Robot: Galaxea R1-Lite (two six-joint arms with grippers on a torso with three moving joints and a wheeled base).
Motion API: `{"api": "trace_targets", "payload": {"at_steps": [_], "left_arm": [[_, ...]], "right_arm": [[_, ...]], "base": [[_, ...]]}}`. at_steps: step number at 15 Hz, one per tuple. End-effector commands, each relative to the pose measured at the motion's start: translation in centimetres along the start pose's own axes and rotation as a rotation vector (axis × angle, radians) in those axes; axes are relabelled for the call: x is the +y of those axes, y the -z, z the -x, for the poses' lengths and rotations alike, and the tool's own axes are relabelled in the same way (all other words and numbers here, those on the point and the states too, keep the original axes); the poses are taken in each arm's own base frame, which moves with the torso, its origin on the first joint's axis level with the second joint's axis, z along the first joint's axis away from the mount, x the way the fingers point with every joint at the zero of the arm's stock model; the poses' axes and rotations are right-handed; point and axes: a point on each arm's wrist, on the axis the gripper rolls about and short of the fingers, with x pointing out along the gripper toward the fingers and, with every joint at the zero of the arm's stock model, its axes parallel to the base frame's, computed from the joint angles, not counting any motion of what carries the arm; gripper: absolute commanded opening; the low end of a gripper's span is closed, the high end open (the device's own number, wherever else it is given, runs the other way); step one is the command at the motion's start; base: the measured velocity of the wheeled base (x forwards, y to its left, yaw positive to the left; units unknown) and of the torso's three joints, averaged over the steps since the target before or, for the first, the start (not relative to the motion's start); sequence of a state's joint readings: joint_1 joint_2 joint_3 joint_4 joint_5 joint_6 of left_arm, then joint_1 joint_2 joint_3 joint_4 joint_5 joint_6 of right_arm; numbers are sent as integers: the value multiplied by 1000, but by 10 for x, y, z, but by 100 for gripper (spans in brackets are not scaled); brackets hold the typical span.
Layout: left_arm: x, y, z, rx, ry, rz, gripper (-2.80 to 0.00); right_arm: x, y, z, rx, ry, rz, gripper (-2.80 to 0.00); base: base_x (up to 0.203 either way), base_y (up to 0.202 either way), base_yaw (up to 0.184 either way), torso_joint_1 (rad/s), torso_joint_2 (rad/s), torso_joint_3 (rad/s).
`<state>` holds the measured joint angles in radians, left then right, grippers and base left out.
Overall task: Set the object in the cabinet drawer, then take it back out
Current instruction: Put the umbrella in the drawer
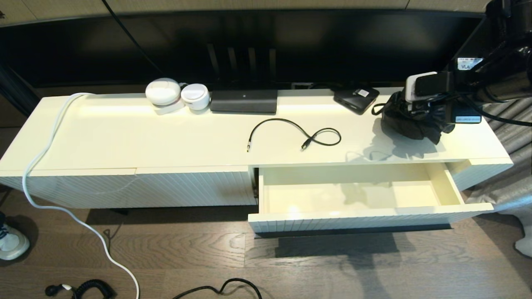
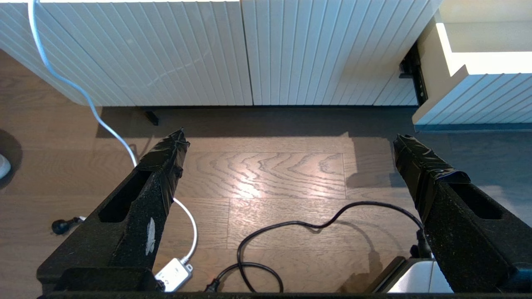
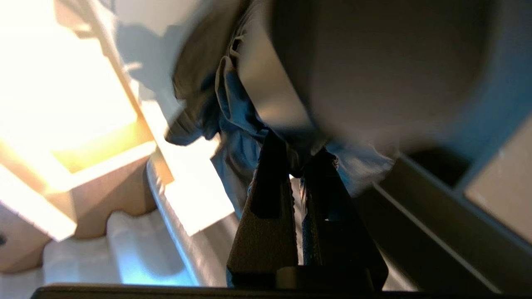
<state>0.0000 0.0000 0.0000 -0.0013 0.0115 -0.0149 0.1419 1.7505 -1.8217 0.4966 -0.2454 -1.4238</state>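
Right gripper (image 3: 300,166) pinches black bag (image 1: 409,118) by a fold over cabinet top's right end, behind the open, bare drawer (image 1: 357,195); thin grip may slip; left gripper (image 2: 286,145) wide, idle.

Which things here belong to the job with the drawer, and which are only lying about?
Belong to the job:
- cabinet drawer, pulled open, nothing inside
- black cloth bag, pinched in the right tool over the cabinet top
- left tool, open, high above the floor

Lying about:
- black cable
- two white round devices
- black box
- small black device
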Motion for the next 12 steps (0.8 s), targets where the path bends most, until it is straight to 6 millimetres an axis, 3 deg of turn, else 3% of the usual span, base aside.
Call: {"api": "trace_targets", "payload": {"at_steps": [1, 9, 12], "left_arm": [[0, 0, 0, 0, -1, 0, 0], [0, 0, 0, 0, -1, 0, 0], [0, 0, 0, 0, -1, 0, 0]], "right_arm": [[-6, 8, 29, 6, 31, -3, -280], [-11, 22, 87, 30, 60, -19, -280], [-1, 24, 94, 35, 25, -89, -280]], "base": [[0, 0, 0, 0, 0, 0], [0, 0, 0, 0, 0, 0], [0, 0, 0, 0, 0, 0]]}}
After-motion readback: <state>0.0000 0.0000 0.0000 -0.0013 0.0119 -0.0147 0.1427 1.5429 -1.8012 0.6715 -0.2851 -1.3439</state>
